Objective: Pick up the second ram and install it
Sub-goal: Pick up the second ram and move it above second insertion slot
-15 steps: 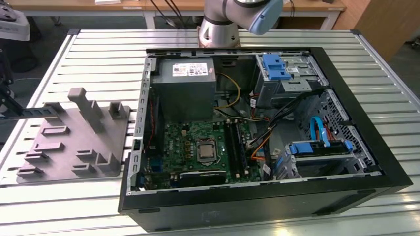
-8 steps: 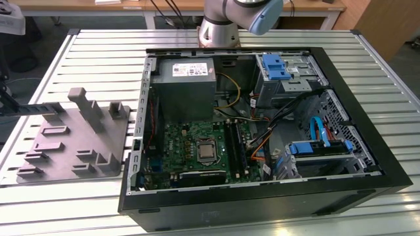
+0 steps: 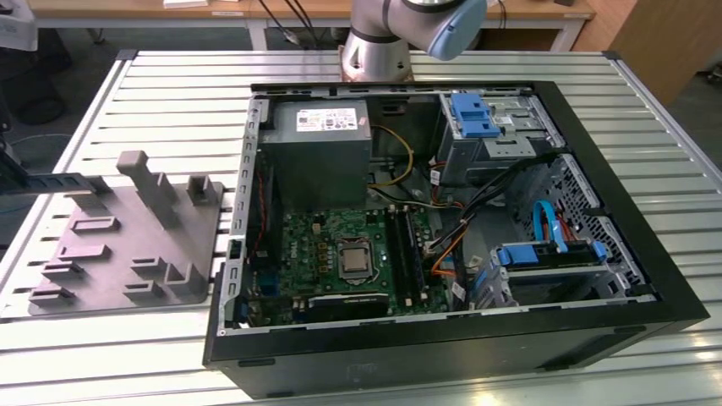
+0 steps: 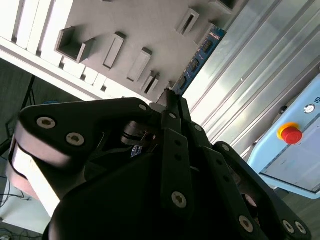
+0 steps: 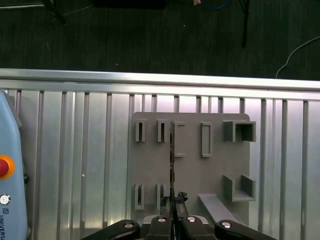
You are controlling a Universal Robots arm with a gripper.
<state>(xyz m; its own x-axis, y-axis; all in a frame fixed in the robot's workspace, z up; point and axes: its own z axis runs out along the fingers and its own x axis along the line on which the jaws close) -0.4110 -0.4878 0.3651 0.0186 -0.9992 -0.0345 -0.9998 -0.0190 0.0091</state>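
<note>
**Second ram pinched at one end**

I see the second ram (image 4: 201, 52) as a slim blue board with dark chips. One end sits between the closed fingertips of the gripper (image 4: 172, 100), and the rest reaches out over the gray tray (image 4: 145, 25). In the first wrist view it shows edge-on, a thin dark strip.

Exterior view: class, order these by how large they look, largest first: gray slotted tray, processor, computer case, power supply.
1. computer case
2. gray slotted tray
3. power supply
4. processor
</note>
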